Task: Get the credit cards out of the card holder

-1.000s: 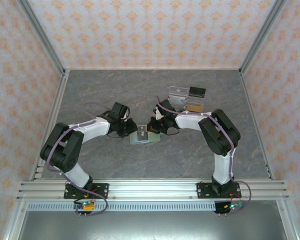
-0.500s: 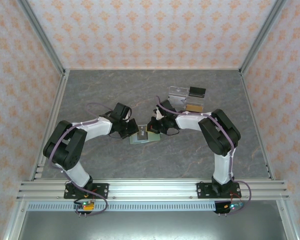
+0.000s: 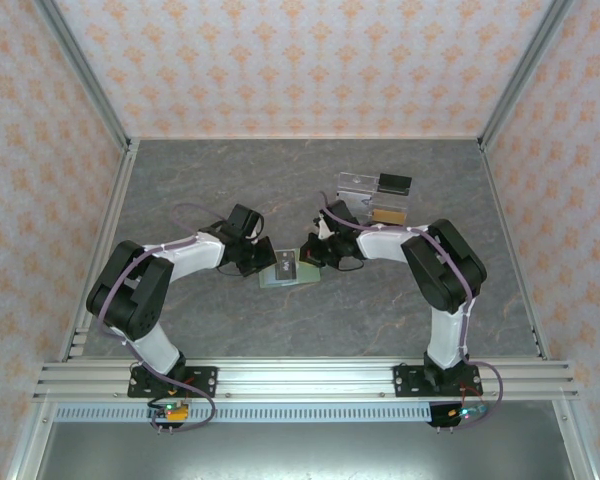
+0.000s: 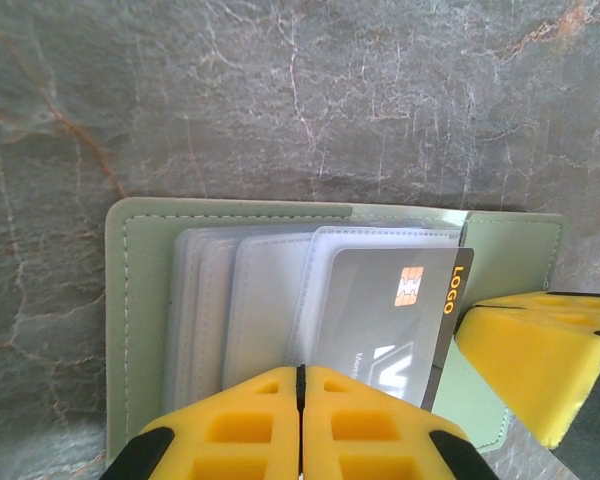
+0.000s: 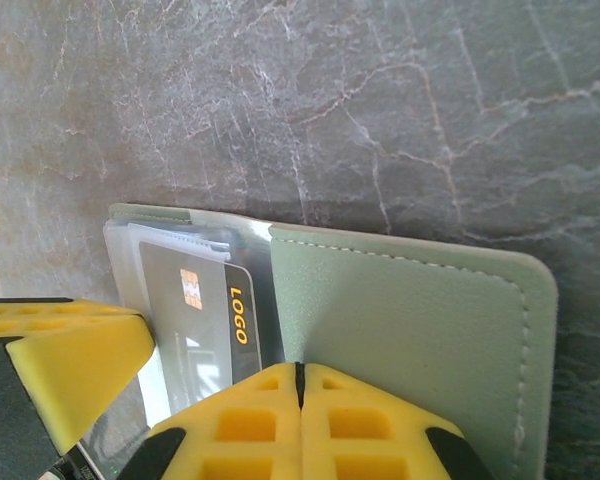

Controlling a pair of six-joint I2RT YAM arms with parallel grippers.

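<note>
The sage-green card holder [image 3: 289, 273] lies open on the grey table between both arms. Clear sleeves fan across its inside, and a grey card [image 4: 395, 315] with a gold chip and the word LOGO lies on top. My left gripper [image 3: 263, 259] is shut, its yellow fingertips together at the near edge of the sleeves [image 4: 301, 376]. My right gripper [image 3: 309, 256] is shut at the edge of the holder's green flap [image 5: 410, 320], which lies beside the card [image 5: 195, 300]. The gripper tips [image 5: 300, 372] meet on that flap's near edge.
A clear acrylic stand [image 3: 363, 194] sits behind the right arm, with a black card [image 3: 394, 183] and a tan one [image 3: 385, 213] beside it. Metal frame rails [image 3: 110, 250] and patterned walls border the table on three sides.
The right gripper has drawn slightly right and back, and the holder still lies open with the grey card showing. The left gripper shifted a little right at first, then held still.
</note>
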